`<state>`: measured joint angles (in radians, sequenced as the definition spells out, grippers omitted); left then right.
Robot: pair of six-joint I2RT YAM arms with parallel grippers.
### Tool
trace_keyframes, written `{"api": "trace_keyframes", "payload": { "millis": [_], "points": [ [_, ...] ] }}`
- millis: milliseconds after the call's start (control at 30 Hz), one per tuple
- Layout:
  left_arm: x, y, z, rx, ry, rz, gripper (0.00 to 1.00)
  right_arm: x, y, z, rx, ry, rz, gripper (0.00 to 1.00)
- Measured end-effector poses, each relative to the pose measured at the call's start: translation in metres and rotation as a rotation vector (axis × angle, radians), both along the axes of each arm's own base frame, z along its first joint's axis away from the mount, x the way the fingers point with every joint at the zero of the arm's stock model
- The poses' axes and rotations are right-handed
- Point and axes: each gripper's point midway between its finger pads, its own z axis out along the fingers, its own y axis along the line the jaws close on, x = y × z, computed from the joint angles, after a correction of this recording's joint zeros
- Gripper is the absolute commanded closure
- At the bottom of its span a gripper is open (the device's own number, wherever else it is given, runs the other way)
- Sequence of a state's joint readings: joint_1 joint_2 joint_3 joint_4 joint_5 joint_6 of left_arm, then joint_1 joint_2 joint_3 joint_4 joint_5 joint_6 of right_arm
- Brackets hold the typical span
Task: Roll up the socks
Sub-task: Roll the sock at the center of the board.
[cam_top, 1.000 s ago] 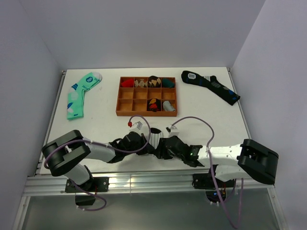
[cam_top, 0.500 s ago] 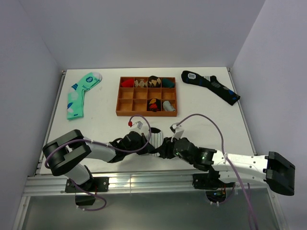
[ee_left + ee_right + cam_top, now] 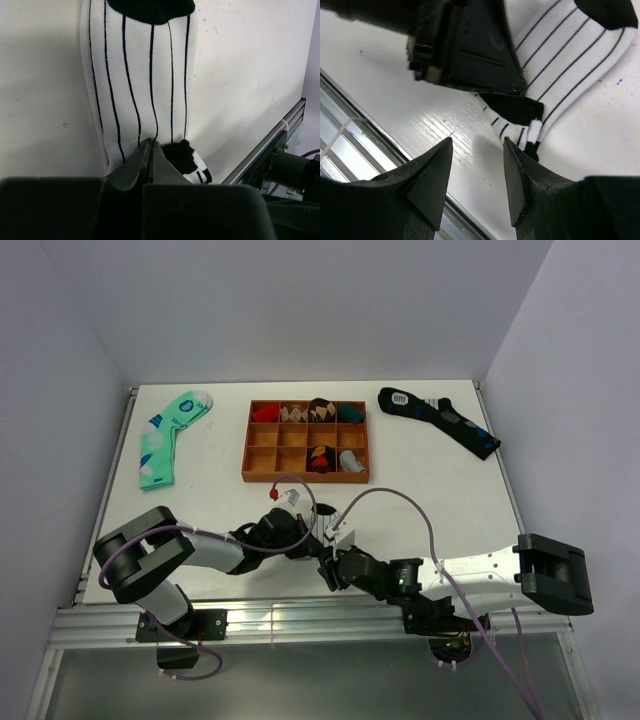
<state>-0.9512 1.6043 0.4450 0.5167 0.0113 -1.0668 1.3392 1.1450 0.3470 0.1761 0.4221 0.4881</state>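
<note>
Near the front edge of the table (image 3: 430,490), at about 6 o'clock in the overhead view, the striped sock (image 3: 140,75) lies flat. In the left wrist view one black end sits at 12 o'clock and the other end is folded over at 6 o'clock. The left gripper (image 3: 150,147) has its jaws pressed together on that folded end, pinching the fabric right beside a black patch. The right gripper (image 3: 476,185) hovers just short of the same end, at 6 o'clock of it in its own view, jaws about half open and holding nothing. The sock looks light, thin and limp, so it will likely bunch or spring open as soon as it is let go, though it should not slide much on the painted top. The best hold seems to be the started fold itself, taken across its full width, so the roll turns evenly toward the far black end rather than twisting to one side.
</note>
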Motion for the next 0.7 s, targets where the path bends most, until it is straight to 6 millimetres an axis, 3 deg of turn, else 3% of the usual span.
{"api": "trace_keyframes", "payload": {
  "millis": [100, 267, 333, 433, 700],
  "points": [
    [0.003, -0.001, 0.000, 0.001, 0.000, -0.007, 1.00, 0.001, 0.009, 0.012, -0.023, -0.039, 0.024, 0.47],
    [0.004, 0.001, 0.000, -0.002, -0.002, -0.018, 1.00, 0.012, 0.038, 0.069, -0.051, -0.131, 0.071, 0.45],
    [0.004, 0.001, 0.001, -0.004, -0.005, -0.020, 1.00, 0.013, 0.042, 0.082, -0.076, -0.160, 0.097, 0.44],
    [0.005, 0.002, 0.002, -0.008, -0.010, -0.020, 1.00, 0.013, 0.034, 0.074, -0.166, -0.175, 0.135, 0.45],
    [0.005, 0.003, 0.000, -0.007, -0.006, -0.023, 1.00, 0.004, 0.006, 0.028, -0.424, -0.133, 0.228, 0.48]
  ]
}}
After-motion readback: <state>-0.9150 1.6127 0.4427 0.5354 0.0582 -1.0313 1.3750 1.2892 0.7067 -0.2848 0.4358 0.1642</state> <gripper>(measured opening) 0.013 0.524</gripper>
